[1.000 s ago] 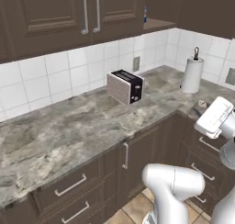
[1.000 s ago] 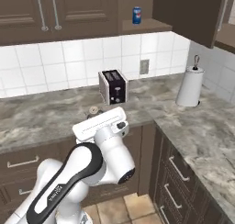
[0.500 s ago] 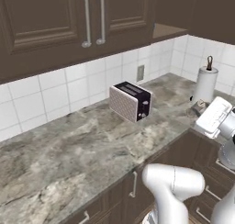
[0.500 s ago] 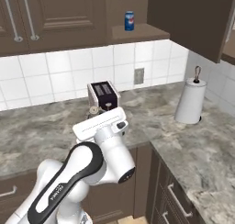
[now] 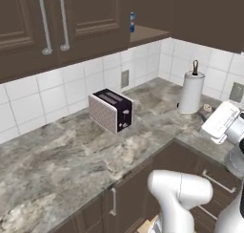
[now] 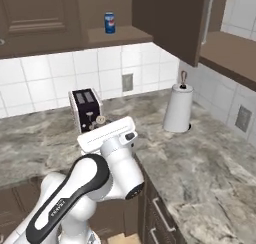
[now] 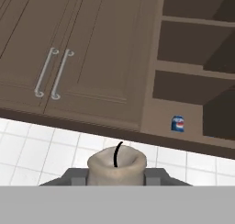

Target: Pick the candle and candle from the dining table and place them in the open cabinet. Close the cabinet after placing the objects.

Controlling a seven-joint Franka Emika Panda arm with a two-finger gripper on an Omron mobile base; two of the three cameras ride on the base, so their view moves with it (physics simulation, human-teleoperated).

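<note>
White arm w/ dark joints rises from lower left of frame, its flat white hand section at centre, tilted, just in front of a black-and-silver toaster on the grey marbled counter. A small pale round bit shows at the hand's upper edge. Paper towel roll stands upright right of centre, near the tiled wall w/ an outlet. Upper centre: blue can on the bottom shelf of the open cabinet, its dark brown door swung out at upper right. Drawer fronts w/ silver handles at bottom centre
</note>
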